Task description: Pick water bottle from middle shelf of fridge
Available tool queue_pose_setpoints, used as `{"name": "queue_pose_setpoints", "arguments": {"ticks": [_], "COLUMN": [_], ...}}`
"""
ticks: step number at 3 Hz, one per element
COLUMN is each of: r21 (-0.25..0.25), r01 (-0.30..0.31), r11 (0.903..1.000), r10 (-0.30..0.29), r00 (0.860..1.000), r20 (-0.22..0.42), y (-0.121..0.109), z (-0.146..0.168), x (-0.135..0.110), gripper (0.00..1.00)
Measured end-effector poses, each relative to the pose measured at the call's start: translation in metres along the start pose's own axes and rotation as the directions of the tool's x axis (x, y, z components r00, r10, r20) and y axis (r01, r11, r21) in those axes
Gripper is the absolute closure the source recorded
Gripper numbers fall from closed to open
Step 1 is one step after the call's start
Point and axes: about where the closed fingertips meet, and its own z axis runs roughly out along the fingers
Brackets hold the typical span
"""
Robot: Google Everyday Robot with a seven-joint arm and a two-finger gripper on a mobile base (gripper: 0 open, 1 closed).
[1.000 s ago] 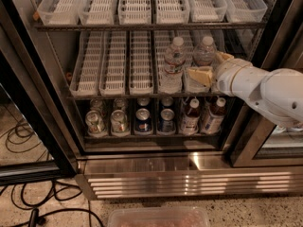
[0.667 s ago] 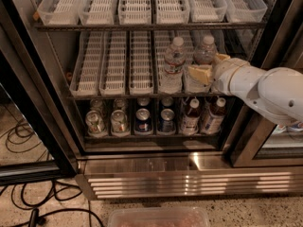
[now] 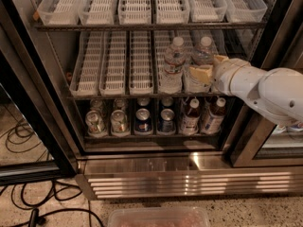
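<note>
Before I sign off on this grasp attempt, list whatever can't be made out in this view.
All in the camera view:
- Part of the right water bottle: hidden behind the end effector, which sits against it on the middle shelf.
- Labels on the cans on the rack below: too small to read.
- The arm: its base is cut off by the right edge.
- The clear tub on the floor: cut off by the bottom edge.

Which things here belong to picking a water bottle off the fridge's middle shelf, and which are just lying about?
For the job: right water bottle, gripper at that bottle, left water bottle, middle shelf, fridge.

Lying about: cans, brown-drink bottles, top-shelf trays, floor cables, clear tub.
</note>
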Motion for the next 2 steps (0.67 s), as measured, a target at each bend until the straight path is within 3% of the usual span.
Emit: {"name": "queue_pose_setpoints", "arguments": {"ticks": [2], "r21": [-0.019], "r01": [-0.022], "r11": [0.9996], "r10": [0.022], "r00": [1.0], "r20": [0.009], "y": [0.0031], "z": [-0.0005], "x": [-0.0052], "gripper": [1.0]}}
